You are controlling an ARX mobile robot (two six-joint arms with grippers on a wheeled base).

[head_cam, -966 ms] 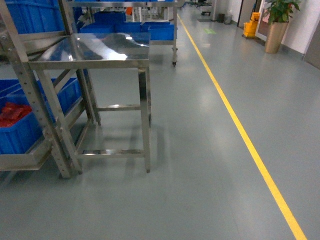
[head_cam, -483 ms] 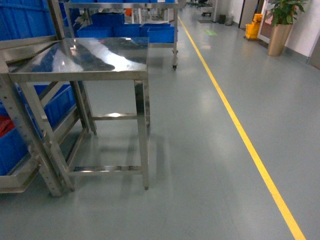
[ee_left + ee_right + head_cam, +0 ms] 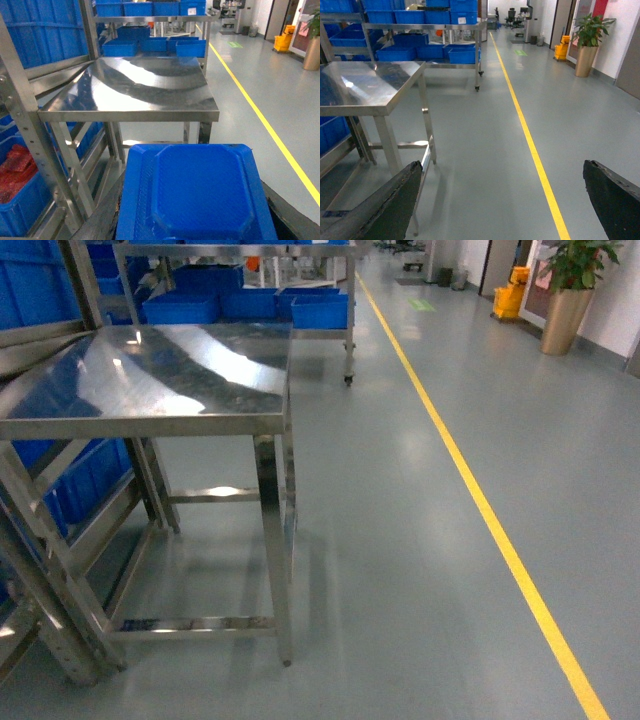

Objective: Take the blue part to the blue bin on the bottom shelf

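Holding a blue part (image 3: 197, 195) at 6 o'clock, the left gripper's jaws were hidden, so grip security couldn't be judged. Right gripper (image 3: 500, 200) was wide open w/ nothing in it. Risk: part could clip the steel table (image 3: 150, 90) at 12 o'clock if the base rolled closer.

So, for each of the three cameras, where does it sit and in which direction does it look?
Head: high on the robot, slanting down at the steel table, the grey floor and the yellow line; no part of the robot shows.
Left wrist: on the left arm, facing forward over the blue part in the left hand, toward the table top.
Right wrist: on the right arm, low, facing down the aisle; the open right hand shows two dark fingers.
Shared: all three show the table and the yellow line.
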